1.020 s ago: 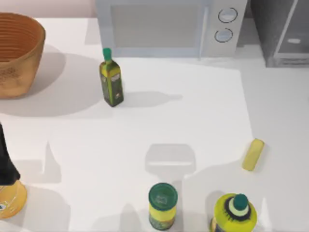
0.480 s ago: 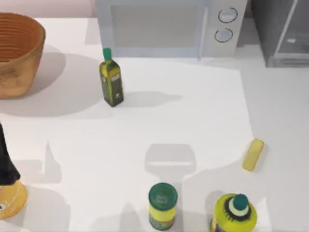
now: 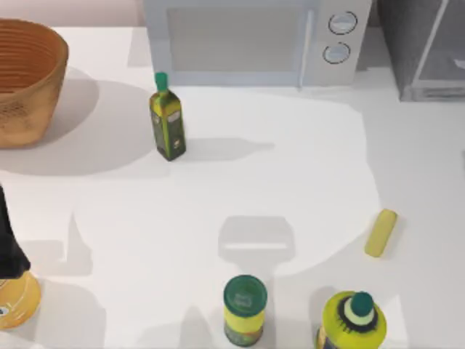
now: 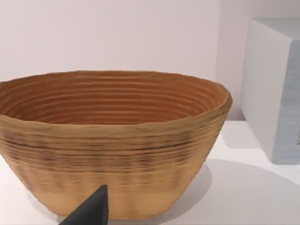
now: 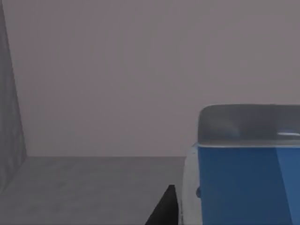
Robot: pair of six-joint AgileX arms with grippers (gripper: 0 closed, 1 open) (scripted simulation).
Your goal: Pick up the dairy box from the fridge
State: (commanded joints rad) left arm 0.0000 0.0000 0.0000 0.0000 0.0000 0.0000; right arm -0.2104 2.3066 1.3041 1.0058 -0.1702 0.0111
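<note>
The dairy box (image 5: pixel 243 183), blue with a white side and a pale gabled top, is very near in the right wrist view, inside the grey walls of the fridge (image 3: pixel 425 51). My right gripper (image 5: pixel 234 218) is shut on it; one dark fingertip (image 5: pixel 165 206) presses its white side and the other is hidden behind the carton. In the top view the fridge stands at the back right with its glassy panel and pale frame bars. My left arm (image 3: pixel 7 247) is parked at the table's left edge.
A woven basket (image 3: pixel 25 80) sits at the back left and a pale microwave (image 3: pixel 254 40) at the back middle. Also on the table are a green oil bottle (image 3: pixel 167 120), a yellow stick-shaped block (image 3: pixel 381 233), a green-lidded can (image 3: pixel 245 309) and a yellow bottle (image 3: pixel 354 320).
The pale spot seen through the fridge panel slid left, then vanished. The shadow over the table's right side has shrunk. The left arm has not moved.
</note>
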